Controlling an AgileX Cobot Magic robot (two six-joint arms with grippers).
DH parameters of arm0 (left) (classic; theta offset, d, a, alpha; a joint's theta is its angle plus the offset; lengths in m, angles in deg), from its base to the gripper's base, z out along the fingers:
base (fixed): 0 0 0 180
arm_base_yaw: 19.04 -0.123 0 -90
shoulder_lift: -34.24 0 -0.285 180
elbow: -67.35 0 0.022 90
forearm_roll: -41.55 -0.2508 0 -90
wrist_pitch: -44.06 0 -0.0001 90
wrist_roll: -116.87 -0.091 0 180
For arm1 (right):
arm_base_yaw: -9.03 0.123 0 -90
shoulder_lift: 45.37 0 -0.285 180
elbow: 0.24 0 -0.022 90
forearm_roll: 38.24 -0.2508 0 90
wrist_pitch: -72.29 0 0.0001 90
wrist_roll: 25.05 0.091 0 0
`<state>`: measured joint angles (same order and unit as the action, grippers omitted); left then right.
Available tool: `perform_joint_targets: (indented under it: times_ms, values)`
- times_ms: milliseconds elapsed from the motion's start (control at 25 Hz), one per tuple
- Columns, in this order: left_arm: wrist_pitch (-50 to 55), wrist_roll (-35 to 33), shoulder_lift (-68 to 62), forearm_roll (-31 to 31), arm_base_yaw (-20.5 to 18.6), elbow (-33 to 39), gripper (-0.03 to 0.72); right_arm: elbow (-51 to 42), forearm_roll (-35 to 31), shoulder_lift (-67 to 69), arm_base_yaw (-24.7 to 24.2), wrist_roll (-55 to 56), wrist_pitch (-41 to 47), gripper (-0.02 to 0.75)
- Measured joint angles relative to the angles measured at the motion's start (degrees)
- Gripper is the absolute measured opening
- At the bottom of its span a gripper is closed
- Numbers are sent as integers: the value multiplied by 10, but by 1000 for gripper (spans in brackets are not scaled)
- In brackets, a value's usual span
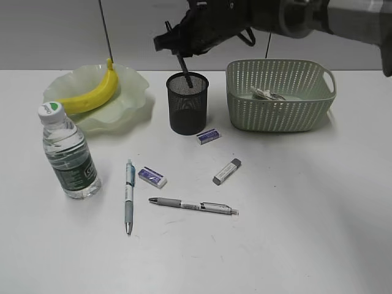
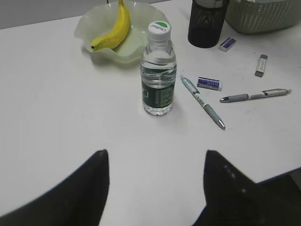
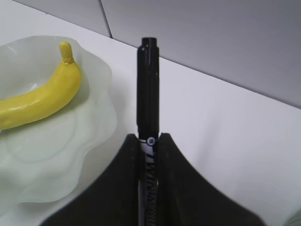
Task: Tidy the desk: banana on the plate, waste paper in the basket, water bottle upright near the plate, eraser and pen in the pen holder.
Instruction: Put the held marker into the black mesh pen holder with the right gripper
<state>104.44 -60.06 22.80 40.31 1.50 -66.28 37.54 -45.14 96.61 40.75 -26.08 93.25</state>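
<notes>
Desk: broad, plain white, matte, a few faint scuffs. Behind its far edge a flat grey wall; a thin dark cable hangs down past the plate.

My right gripper is pinched on a black pen, pads tight against the barrel on both sides. In the exterior view the pen stands tilted, its lower end inside the mouth of the pen holder, my arm reaching across from the right above it.

My left gripper hangs over bare desk near the front edge, fingers spread wide, holding nothing.

Banana lies in the plate, far left. Water bottle stands upright in front of the plate, near it, cap on.

Basket sits just right of the pen holder; waste paper lies inside it.

Loose on the desk: small eraser just in front of the pen holder, second eraser beside a pale pen, grey eraser further right, grey pen lying crosswise nearest me.
</notes>
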Motion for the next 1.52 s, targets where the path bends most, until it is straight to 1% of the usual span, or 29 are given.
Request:
perform_joint_targets:
  times_ms: [240, 680, 880, 1240, 1360, 1520]
  values:
    - [0, 0, 0, 0, 0, 0, 472, -51, -19, 1, 0, 2, -87, 90]
    - [0, 0, 0, 0, 0, 0, 472, -120, -20, 1, 0, 2, -195, 90]
    - [0, 0, 0, 0, 0, 0, 472, -159, -23, -5, 0, 1, -256, 90]
    - [0, 0, 0, 0, 0, 0, 472, -166, -23, -12, 0, -7, -268, 93]
    - [0, 0, 0, 0, 0, 0, 472, -166, -22, -12, 0, -8, -266, 135]
    - [0, 0, 0, 0, 0, 0, 472, -166, -22, -12, 0, -8, -264, 230]
